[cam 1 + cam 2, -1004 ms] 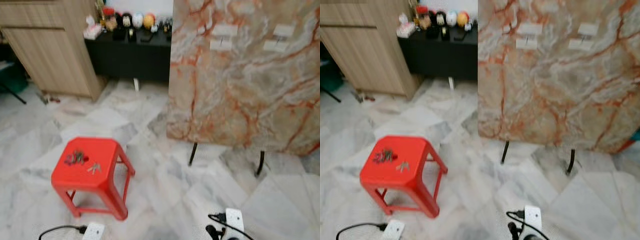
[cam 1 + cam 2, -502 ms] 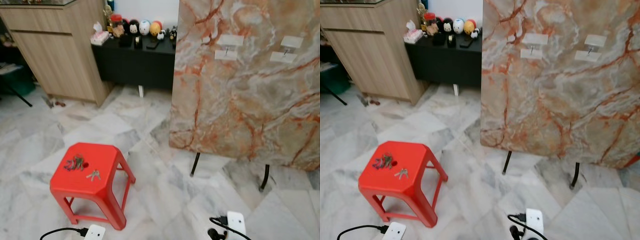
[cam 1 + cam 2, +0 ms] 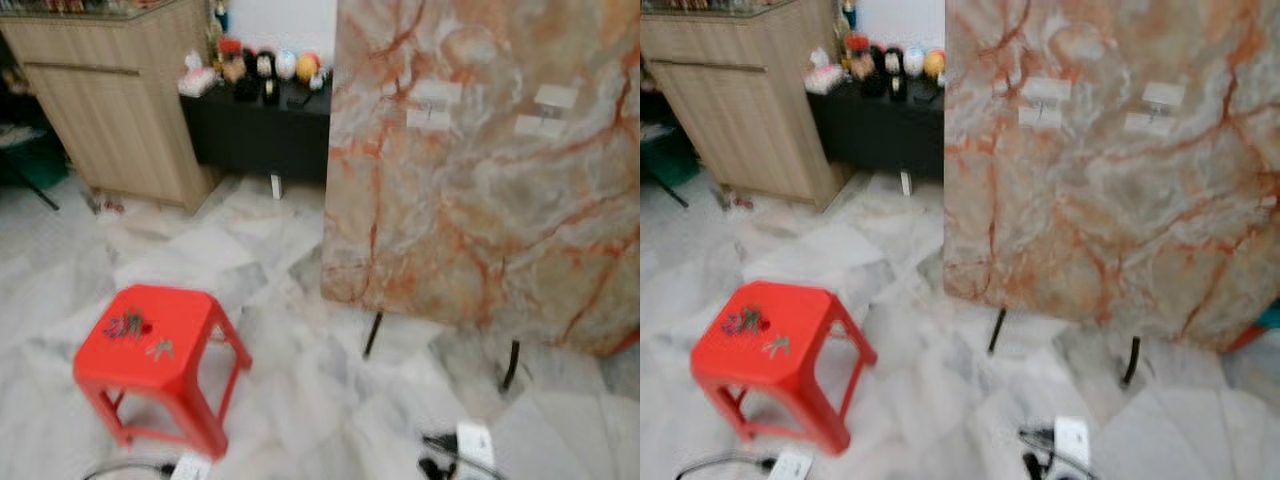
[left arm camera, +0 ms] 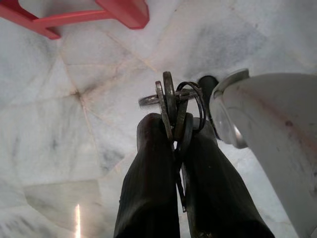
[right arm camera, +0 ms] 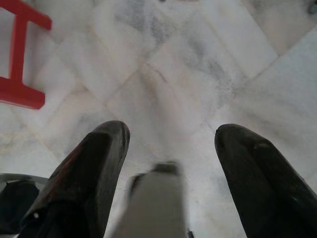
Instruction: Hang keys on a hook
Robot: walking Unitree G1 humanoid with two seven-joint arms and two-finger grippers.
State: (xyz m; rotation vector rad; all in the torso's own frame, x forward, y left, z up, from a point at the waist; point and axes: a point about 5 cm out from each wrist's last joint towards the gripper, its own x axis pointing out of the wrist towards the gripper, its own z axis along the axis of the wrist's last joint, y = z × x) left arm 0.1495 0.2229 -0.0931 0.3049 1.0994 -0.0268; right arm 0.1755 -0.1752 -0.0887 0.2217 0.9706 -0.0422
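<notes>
Left wrist view: we record the left gripper [image 4: 174, 130] with fingers clamped on a bunch of keys [image 4: 173, 101] above the marble floor [image 4: 64, 124]. Right gripper [image 5: 168, 136] fingers stand apart. Farther off, red stool [image 3: 155, 350], then marble board [image 3: 480, 170] bearing hooks [image 3: 430, 100].

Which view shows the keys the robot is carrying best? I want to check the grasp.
The left wrist view: the keys sit close up, pinched in the shut left gripper, ring and blades sticking out past it. The eye views show other keys lying on the red stool, blurred and small.
</notes>
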